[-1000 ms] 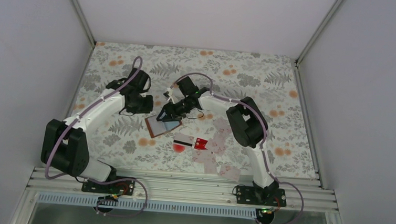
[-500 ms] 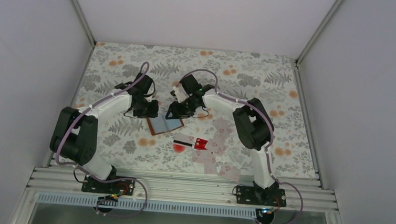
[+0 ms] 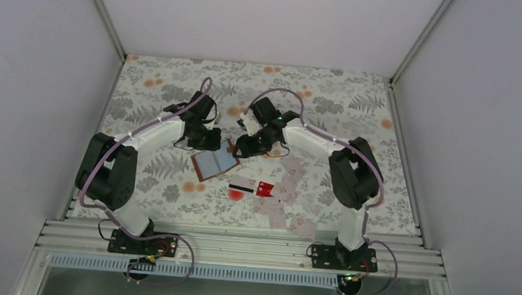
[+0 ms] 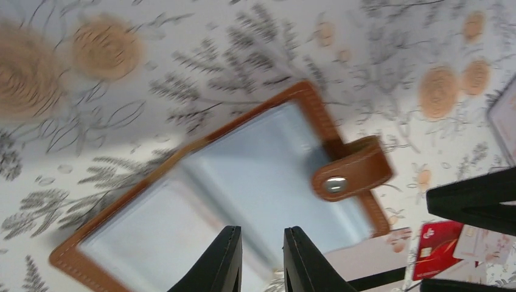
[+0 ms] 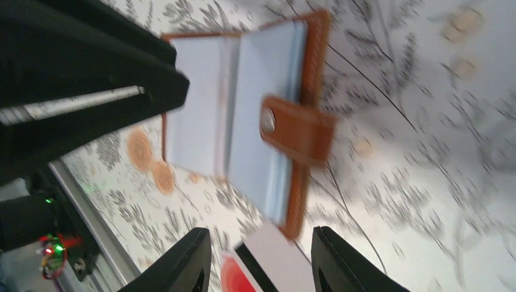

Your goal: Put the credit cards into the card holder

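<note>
The left gripper (image 4: 261, 237) hovers over the far edge of the card holder (image 3: 214, 164), jaws a narrow slit apart, empty; the holder lies flat and open, long axis slanting up rightward. The right gripper (image 5: 261, 234), jaws spread and empty, hangs at the holder's far right corner, nearer to the credit cards (image 3: 272, 190) scattered right of the holder
</note>
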Action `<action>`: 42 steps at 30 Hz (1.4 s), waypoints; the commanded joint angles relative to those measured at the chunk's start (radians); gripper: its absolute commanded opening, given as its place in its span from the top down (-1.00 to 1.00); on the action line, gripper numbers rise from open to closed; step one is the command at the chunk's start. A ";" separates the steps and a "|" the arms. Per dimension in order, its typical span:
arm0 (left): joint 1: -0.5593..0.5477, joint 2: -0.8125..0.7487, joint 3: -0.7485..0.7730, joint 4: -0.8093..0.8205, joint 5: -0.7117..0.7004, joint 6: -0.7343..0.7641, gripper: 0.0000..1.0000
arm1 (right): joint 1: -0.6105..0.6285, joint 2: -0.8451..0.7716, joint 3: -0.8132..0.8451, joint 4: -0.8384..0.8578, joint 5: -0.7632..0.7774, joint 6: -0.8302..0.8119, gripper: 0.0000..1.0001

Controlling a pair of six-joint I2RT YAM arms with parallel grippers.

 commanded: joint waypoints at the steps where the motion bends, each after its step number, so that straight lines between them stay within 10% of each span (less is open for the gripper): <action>1: -0.049 -0.009 0.048 -0.016 -0.054 0.045 0.60 | -0.018 -0.157 -0.107 -0.068 0.208 -0.028 0.14; 6: -0.076 -0.021 0.044 -0.024 -0.120 0.047 0.57 | -0.043 -0.327 -0.221 -0.149 0.445 0.043 0.00; 13: -0.077 -0.035 0.062 -0.054 -0.128 0.063 0.51 | -0.123 -0.345 -0.273 -0.186 0.646 -0.075 -0.72; 42: -0.076 -0.094 0.049 -0.074 -0.092 0.078 0.51 | -0.240 -0.093 -0.291 -0.181 0.508 -0.279 -0.63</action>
